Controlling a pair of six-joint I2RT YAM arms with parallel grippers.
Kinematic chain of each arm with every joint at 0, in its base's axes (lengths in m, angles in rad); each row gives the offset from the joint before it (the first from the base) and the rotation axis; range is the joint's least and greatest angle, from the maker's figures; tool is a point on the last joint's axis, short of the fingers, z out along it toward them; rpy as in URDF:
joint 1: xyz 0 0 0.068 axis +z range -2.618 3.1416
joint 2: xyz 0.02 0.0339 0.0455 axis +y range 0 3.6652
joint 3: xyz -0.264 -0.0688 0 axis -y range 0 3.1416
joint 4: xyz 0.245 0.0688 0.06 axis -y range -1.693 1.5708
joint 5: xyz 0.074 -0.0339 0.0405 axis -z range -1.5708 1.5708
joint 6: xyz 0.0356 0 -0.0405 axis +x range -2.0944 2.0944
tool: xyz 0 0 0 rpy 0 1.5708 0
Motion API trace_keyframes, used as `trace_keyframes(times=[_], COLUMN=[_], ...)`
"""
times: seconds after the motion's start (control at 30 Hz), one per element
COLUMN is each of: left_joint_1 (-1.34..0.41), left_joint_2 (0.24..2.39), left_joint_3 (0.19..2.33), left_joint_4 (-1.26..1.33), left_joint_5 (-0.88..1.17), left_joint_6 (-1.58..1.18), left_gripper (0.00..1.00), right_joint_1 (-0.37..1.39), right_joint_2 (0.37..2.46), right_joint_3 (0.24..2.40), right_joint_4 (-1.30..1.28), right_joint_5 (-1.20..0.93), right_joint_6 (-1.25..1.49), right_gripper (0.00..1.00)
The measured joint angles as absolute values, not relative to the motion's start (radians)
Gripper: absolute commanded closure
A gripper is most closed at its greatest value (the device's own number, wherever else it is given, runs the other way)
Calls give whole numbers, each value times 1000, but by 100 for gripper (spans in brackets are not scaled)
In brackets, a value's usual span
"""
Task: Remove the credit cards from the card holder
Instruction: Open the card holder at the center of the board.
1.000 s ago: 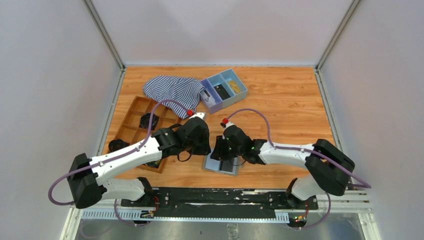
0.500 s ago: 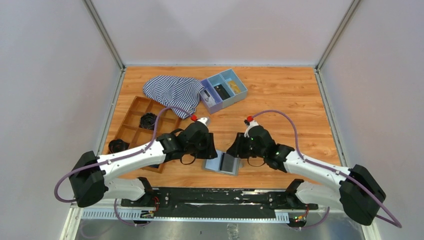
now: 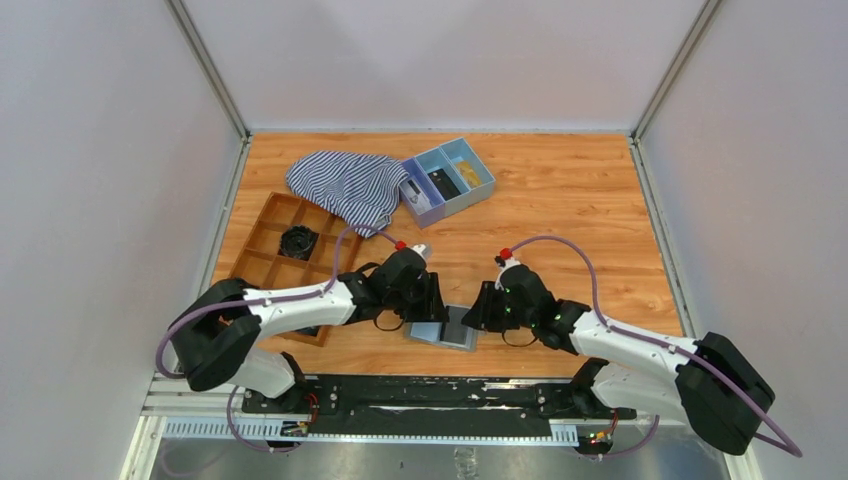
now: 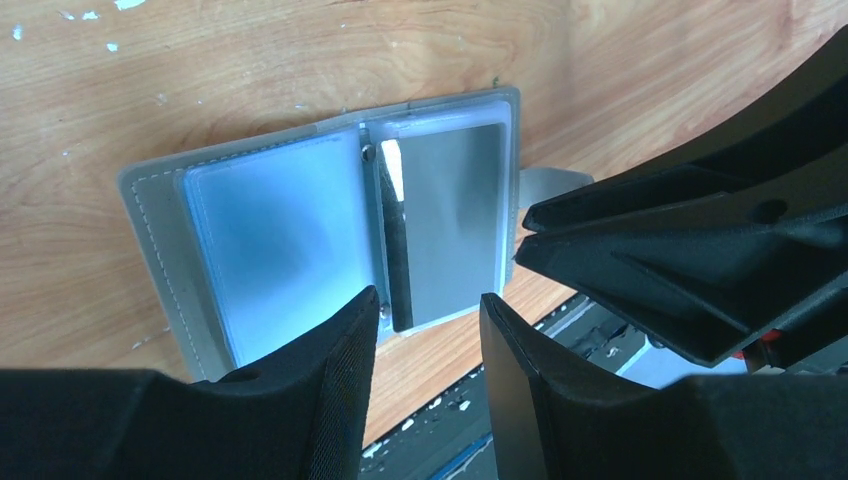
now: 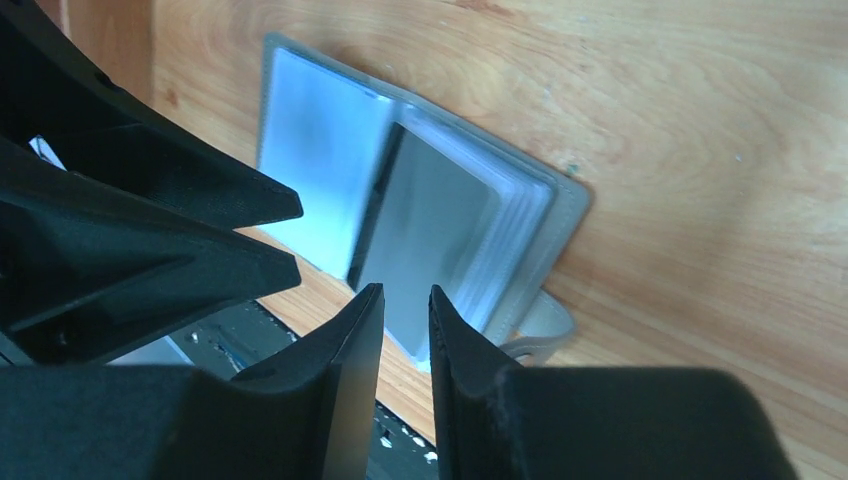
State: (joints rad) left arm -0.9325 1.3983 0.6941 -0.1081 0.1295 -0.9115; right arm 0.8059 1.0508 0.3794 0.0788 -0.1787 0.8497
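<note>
The grey card holder lies open on the wooden table near its front edge, between my two grippers. In the left wrist view the card holder shows a pale blue sleeve on the left and a grey credit card on the right. The right wrist view shows the card holder and the same card on stacked sleeves. My left gripper is open and empty over the holder's near edge. My right gripper is open by a narrow gap, empty, at the card's edge.
A brown wooden compartment tray holding black items sits left. A striped cloth and a blue three-compartment tray lie at the back. The black mounting rail runs just in front of the holder.
My right gripper came off the holder, swung right, then moved back beside its right edge. My left gripper moved right and down to the holder's left half. The holder now lies open flat.
</note>
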Motion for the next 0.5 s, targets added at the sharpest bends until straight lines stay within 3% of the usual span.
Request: trace_keyframes(times=[0.23, 0.37, 0.5], left_joint_1=[-924, -919, -898], left_joint_2=[1455, 1474, 1490], left_joint_3=[659, 641, 625], left_joint_4=[-25, 3, 33], left_joint_5=[181, 198, 212], left_joint_6=[-929, -936, -939], left_gripper=[54, 63, 65], right_joint_1=[789, 784, 783], right_joint_2=[1034, 1032, 1040], right_joint_3=[334, 324, 318], right_joint_4=[75, 78, 107], right_joint_5=[-168, -167, -181], right_joint_6=[873, 875, 876], right_gripper=[77, 83, 86])
